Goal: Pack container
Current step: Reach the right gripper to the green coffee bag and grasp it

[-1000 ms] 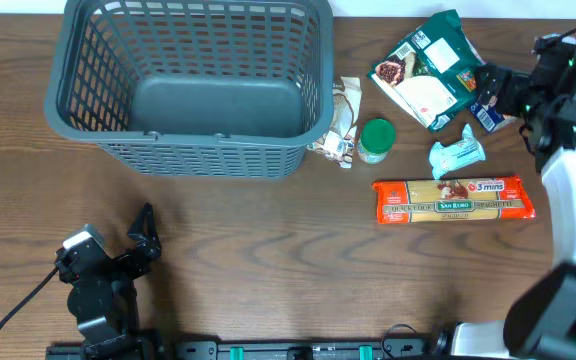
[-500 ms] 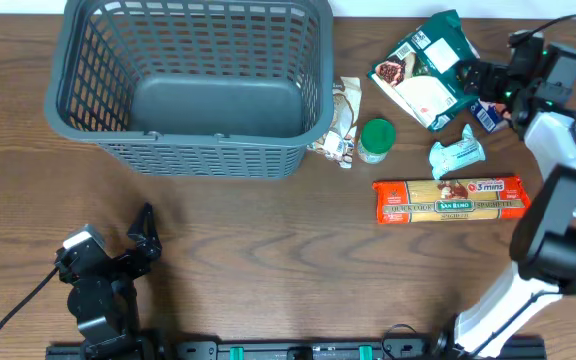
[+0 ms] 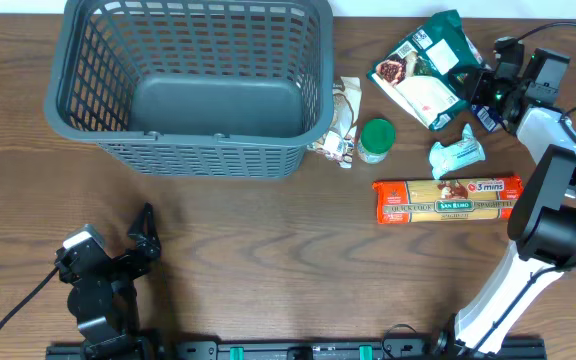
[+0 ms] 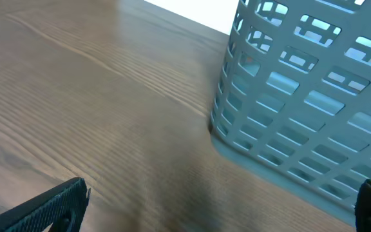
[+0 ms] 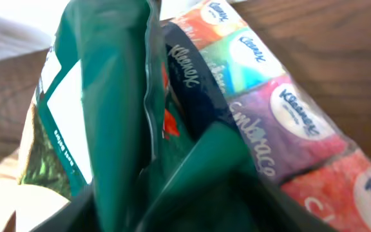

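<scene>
One container [image 3: 193, 155], dark grey lattice, upright on the worktop [image 3: 268, 270], ahead of the left pincer [image 3: 146, 238] and well apart from it; far off to the left of the right pincer [image 3: 478, 88].

Two pincers. Left one low over the worktop, jaws spread wide, gripping nothing; in its wrist view two dark fingertips [image 4: 57, 206] at the bottom corners, one corner of the container beyond and between them.

Right one pressed against the right edge of one green bag [image 3: 423, 65]. In its wrist view that bag fills much of the frame and hides the fingers. Impossible to tell whether clamped on the bag or merely against it.

Just beside the right pincer, one clear-wrapped Kleenex multipack [image 5: 282, 109], several pocket packs inside. Nearer the robot than that pincer: one pale blue packet [image 3: 456, 155], then one long orange pasta pack [image 3: 451, 200]. To its left: one green-lidded jar [image 3: 376, 140] and one clear-wrapped packet [image 3: 343, 120], the latter just beside the container's right wall.
</scene>
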You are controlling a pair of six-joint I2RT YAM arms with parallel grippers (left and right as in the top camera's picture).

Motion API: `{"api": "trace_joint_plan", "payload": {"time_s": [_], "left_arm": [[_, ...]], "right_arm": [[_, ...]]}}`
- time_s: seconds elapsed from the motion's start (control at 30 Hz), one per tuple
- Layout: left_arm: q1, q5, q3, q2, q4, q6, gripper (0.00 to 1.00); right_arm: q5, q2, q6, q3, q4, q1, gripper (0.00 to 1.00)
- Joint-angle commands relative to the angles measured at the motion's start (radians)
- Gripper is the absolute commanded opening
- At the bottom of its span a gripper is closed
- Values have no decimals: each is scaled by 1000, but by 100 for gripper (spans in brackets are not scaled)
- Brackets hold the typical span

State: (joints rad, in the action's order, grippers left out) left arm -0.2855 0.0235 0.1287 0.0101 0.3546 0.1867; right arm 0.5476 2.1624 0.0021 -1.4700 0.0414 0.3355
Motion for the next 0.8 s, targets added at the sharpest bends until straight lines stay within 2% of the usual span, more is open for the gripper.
{"api": "trace_joint_plan", "payload": {"time_s": [0.0,0.07,0.3,0.5,0.6,0.77], "left_arm": [[4,3,-21,-6,2,6,99],[4,3,-21,-6,2,6,99],[4,3,-21,-6,2,6,99],[4,3,-21,-6,2,6,99],[4,3,-21,-6,2,6,99],[4,3,-21,-6,2,6,99]], "right_arm": [[18,28,4,-16,7,-16,20],[23,32,4,-16,10,-25,1],[148,31,42,-31,3,-31,1],[352,11,54,-94,12,-26,1],[354,-24,35,-119,73,-37,1],[309,-111,-81,-133,196,-77,1]]}}
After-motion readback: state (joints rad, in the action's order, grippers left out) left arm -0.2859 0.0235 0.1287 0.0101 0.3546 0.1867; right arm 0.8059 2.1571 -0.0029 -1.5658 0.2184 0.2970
